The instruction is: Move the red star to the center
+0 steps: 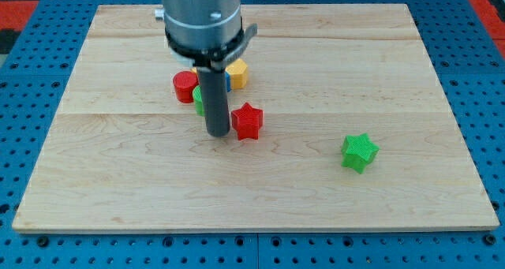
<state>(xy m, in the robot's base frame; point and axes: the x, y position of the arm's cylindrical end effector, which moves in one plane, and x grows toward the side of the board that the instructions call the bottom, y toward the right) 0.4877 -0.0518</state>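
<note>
Planks of pale wood make up the surface (394,64), which lies on a blue perforated base (481,80). The arm carries no pincer, only a dark rod. My tip (218,134) sits just beside the red star (247,121), at its left, near the surface's middle. Behind the rod cluster a red cylinder (185,87), a yellow hexagonal block (237,74) and partly hidden green (199,101) and blue (227,81) blocks. A green star (360,151) lies well right of the red star.

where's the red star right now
The red star sits near the board's middle, slightly toward the view's left, right beside my tip on its right side. The red cylinder lies up-left; the green star is far right.
</note>
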